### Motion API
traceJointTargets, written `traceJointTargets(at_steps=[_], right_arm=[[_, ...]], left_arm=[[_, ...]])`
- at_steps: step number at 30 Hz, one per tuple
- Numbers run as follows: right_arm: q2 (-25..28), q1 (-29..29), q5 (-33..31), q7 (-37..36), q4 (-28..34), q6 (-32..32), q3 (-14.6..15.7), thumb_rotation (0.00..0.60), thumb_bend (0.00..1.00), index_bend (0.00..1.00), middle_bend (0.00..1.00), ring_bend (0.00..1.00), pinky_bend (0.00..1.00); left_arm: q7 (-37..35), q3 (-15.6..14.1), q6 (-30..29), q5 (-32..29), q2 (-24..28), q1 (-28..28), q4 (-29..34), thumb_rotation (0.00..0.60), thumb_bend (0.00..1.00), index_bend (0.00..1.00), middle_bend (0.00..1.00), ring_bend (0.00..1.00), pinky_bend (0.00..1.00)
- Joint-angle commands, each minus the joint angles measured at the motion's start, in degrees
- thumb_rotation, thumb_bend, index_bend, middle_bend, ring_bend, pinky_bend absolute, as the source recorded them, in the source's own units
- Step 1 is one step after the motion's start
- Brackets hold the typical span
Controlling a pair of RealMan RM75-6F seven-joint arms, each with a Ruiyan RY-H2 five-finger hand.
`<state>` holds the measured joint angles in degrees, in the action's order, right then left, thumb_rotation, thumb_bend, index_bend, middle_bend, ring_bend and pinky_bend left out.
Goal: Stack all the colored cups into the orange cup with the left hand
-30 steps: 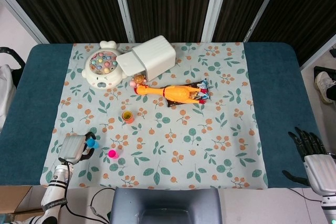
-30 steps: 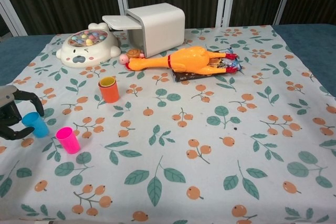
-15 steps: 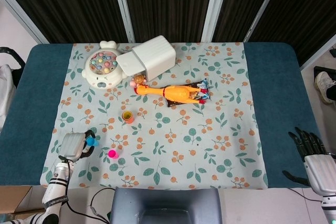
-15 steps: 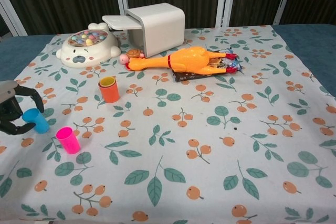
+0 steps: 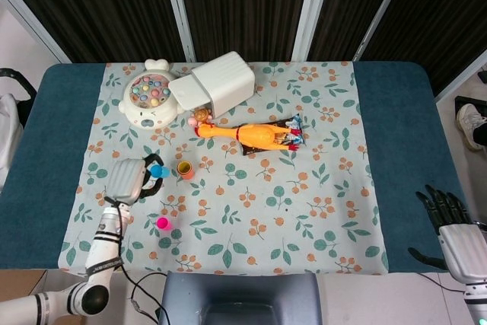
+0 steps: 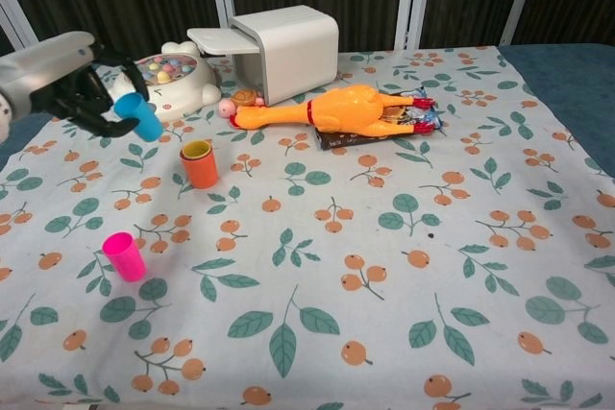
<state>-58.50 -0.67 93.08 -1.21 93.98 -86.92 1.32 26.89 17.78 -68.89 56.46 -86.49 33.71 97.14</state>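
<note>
Tablecloth (image 6: pixel 317 333) mostly bare; left hand (image 6: pixel 72 84) grips blue cup (image 6: pixel 142 117), seemingly airborne.

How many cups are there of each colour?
Blue cup, held up by the left robot hand: 1
Orange cup, with a yellow cup inside: 1 each
Pink cup: 1
Total: 4 cups

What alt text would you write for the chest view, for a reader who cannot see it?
The robot's left hand holds a blue cup in the air, just left of an orange cup with a yellow cup inside it. A pink cup stands alone nearer the camera on the leaf-patterned tablecloth, with a rubber chicken behind.
</note>
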Motion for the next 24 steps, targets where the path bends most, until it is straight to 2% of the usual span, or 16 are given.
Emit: traceJointTargets(at_steps=[1, 9, 24], right_arm=[[0.1, 0.0, -0.1, -0.4, -0.1, -0.1, -0.1, 0.6, 0.2, 0.0, 0.0, 0.0, 0.0], [0.8, 0.2, -0.1, -2.4, -0.1, -0.6, -0.2, 0.6, 0.2, 0.0, 0.0, 0.0, 0.0], [0.7, 0.0, -0.5, -1.7, 0.0, -0.2, -0.3, 0.6, 0.21, 0.0, 0.0, 0.0, 0.0]], left_arm=[[4.1, 2.1, -0.1, -3.3, -4.1, 3.8, -2.0, 0.6, 0.35, 0.51, 1.0, 1.0, 1.0], [9.8, 2.6, 0.1, -7.8, -10.7, 9.0, -10.1, 0.6, 0.35, 0.5, 1.0, 1.0, 1.0], [10.1, 2.2, -0.1, -9.9, -12.1, 10.6, -12.9, 0.6, 0.35, 0.5, 1.0, 1.0, 1.0]])
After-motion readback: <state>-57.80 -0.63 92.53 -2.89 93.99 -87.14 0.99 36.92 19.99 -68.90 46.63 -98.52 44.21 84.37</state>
